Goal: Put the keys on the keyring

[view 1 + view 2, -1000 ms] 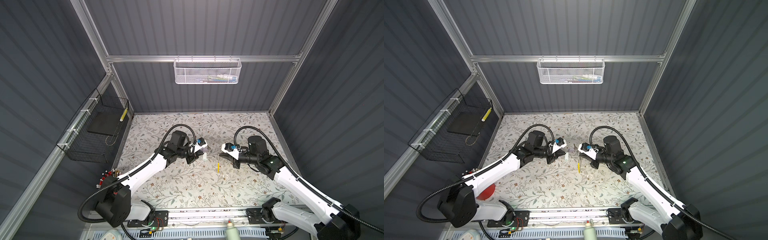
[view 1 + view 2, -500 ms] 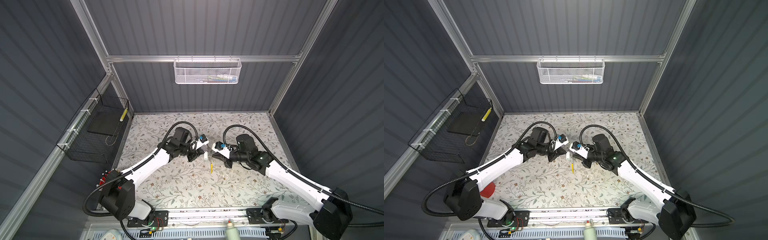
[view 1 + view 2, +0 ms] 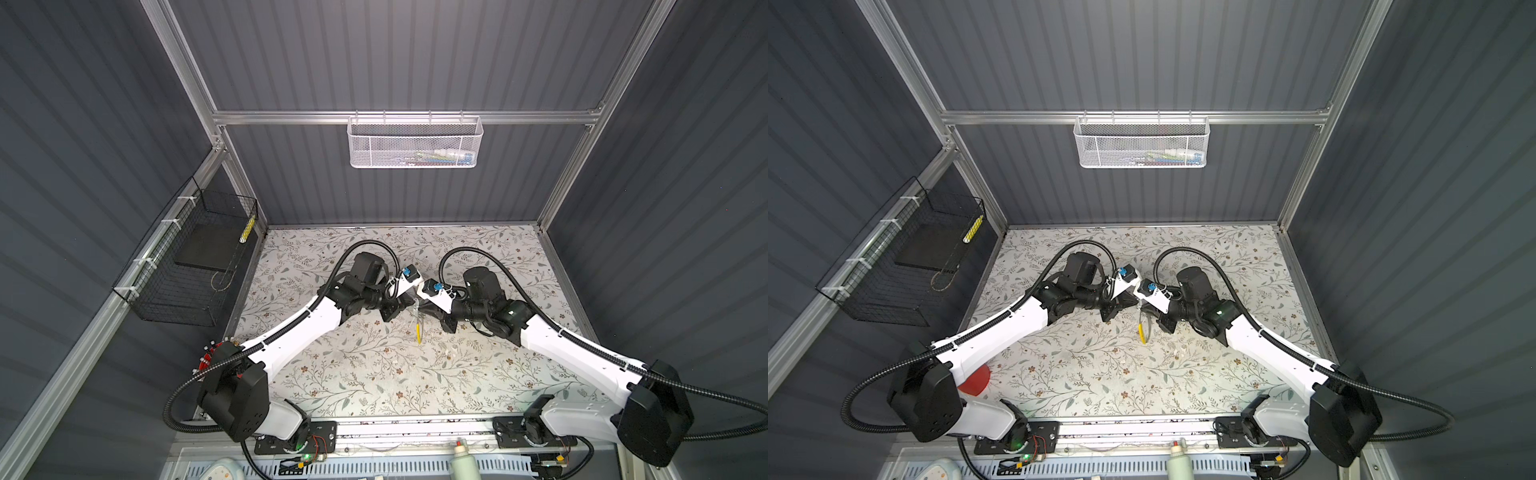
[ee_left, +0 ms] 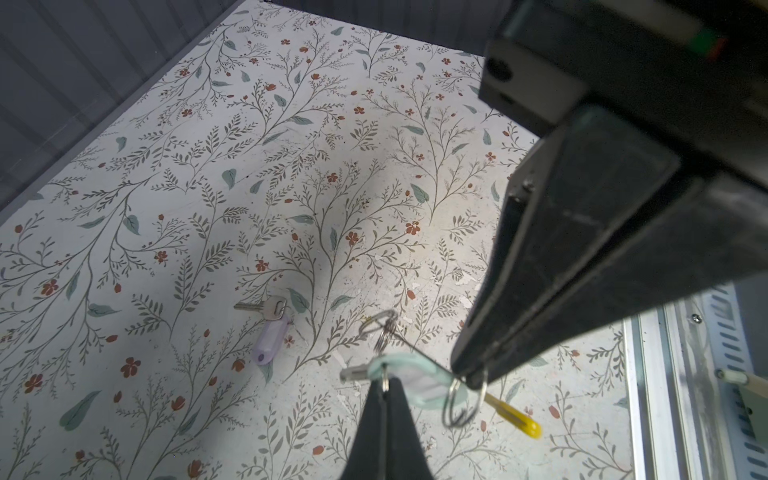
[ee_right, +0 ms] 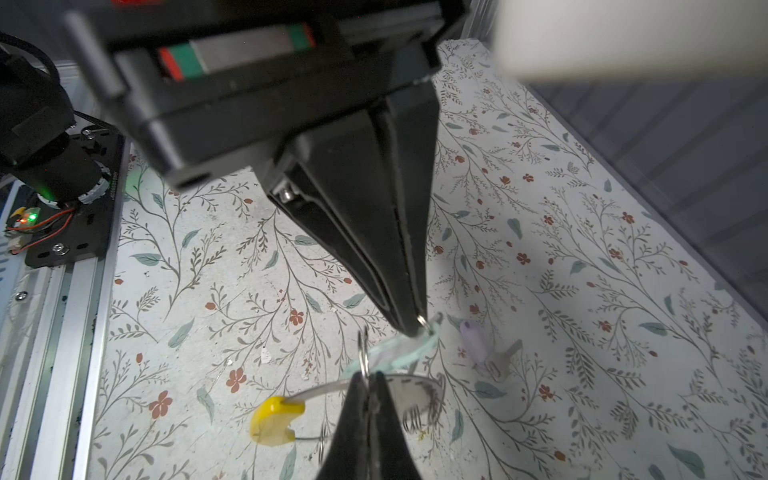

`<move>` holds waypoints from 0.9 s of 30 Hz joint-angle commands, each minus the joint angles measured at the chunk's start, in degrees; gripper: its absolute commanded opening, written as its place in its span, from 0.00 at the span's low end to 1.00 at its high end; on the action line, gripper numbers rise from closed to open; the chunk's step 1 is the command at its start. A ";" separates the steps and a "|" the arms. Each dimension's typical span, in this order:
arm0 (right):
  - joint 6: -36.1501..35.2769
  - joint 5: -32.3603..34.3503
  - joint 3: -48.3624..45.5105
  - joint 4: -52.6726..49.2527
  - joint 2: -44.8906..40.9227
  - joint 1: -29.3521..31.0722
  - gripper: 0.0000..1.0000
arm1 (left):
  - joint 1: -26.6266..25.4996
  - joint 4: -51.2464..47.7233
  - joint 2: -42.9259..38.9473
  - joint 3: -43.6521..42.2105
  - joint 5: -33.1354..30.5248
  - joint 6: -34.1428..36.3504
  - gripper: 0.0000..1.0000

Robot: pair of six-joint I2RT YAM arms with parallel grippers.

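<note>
Well, clamped both sides.
Pinching wiry keyring (image 5: pixel 272 419) in right gripper; just beside, light slippery-looking mint-tagged key (image 4: pixel 419 384) by its ring (image 5: pixel 422 320) in left gripper (image 5: pixel 413 326).

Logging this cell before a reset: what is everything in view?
keyring: one, metal wire with yellow end, held above the table
mint-tagged key: one, silvery, mint tag, beside the keyring
lilac-tagged key: one, silvery, lilac tag, flat on the table
table: one, pale floral, under both arms
white mesh basket: one, white, back rail
black wire basket: one, black, left wall
bottle: one, pale, front edge
red disc: one, red, by left arm base
left gripper: one, black, shut on the mint-tagged key
right gripper: one, black, shut on the keyring
</note>
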 commanded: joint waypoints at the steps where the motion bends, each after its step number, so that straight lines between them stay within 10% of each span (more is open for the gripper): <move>1: 2.89 2.63 -2.26 2.57 -1.10 -1.68 0.00 | -0.50 0.30 -3.42 -0.49 4.96 0.45 0.00; 27: -6.72 -3.50 0.56 -12.51 -9.19 -3.81 0.00 | -1.09 5.60 -7.32 -4.42 4.79 8.85 0.00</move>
